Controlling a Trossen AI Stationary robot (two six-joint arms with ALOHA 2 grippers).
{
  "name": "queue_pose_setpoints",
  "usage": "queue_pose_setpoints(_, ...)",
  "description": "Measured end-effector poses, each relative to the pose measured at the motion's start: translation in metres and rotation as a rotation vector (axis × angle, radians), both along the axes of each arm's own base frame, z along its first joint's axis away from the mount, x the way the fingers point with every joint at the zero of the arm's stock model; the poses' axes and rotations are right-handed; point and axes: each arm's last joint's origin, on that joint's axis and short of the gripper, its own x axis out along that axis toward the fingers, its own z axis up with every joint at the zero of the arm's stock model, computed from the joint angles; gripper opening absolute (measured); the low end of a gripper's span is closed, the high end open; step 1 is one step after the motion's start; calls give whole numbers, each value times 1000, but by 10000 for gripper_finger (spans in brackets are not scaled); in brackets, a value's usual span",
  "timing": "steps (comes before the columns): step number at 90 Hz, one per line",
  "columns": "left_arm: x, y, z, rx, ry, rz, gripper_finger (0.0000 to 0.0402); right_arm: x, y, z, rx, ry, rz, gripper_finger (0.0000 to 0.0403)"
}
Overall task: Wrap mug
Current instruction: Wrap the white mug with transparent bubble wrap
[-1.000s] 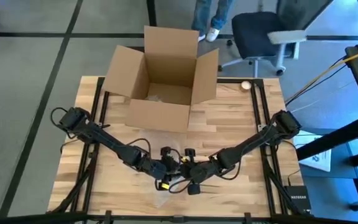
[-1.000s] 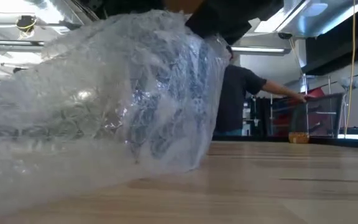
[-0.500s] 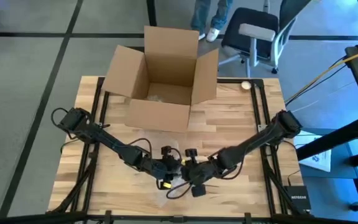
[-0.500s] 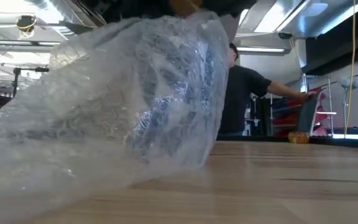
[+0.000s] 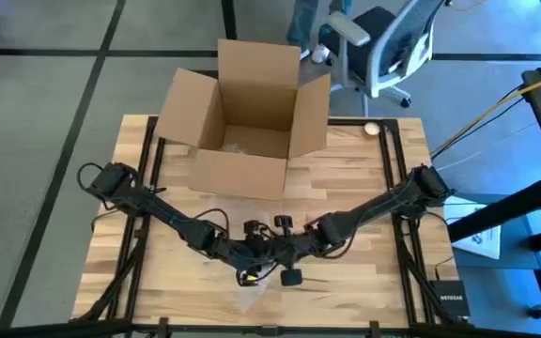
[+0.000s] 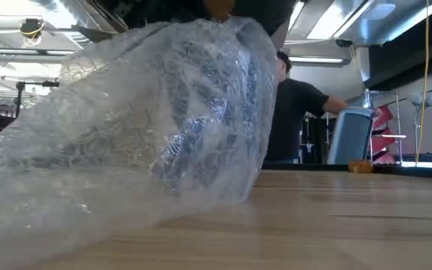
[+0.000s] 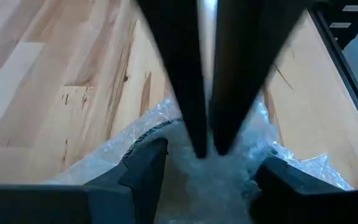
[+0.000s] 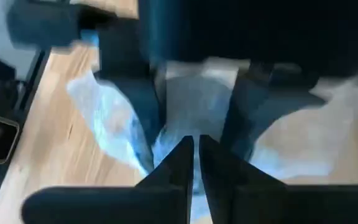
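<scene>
Item: bubble wrap [image 6: 133, 127] bundle, near front edge of table [image 5: 383, 272]; mug not visible to you.

Your left gripper [image 5: 252, 255] and right gripper [image 5: 285, 252] meet over the bundle, almost touching each other. Right wrist view shows the right fingers [image 8: 178, 163] clenched on the wrap; left wrist view shows two close dark fingers crossing, the left claw's state cannot be told. Open cardboard box [image 5: 247, 117] at the table's back. A person [image 6: 295, 112] stands beyond, beside an office chair [image 5: 383, 47].
</scene>
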Motion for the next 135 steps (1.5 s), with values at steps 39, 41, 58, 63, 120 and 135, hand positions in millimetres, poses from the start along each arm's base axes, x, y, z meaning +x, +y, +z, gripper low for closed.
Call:
queue_pose_setpoints(39, -26, -4, 28, 23, 38, -37, 170, 14, 5, -22, 12, 12, 11, 1)
queue_pose_setpoints(41, -27, -4, 33, 21, 22, -35, 170, 14, 5, -23, 13, 17, 13, 1)
queue_pose_setpoints(58, -31, -2, 41, 55, 1, 16, 170, 14, 4, -25, -7, 22, 21, 0)
queue_pose_setpoints(63, -29, -2, 36, 53, 7, 34, 170, 14, 4, -25, -7, 17, 19, 0)
queue_pose_setpoints(120, -16, -7, 3, 64, 57, 55, 170, 20, 10, 34, -17, 16, 28, 0)
queue_pose_setpoints(135, -16, -9, 3, 73, 45, 38, 170, 17, 17, 26, 26, 54, 21, 0)
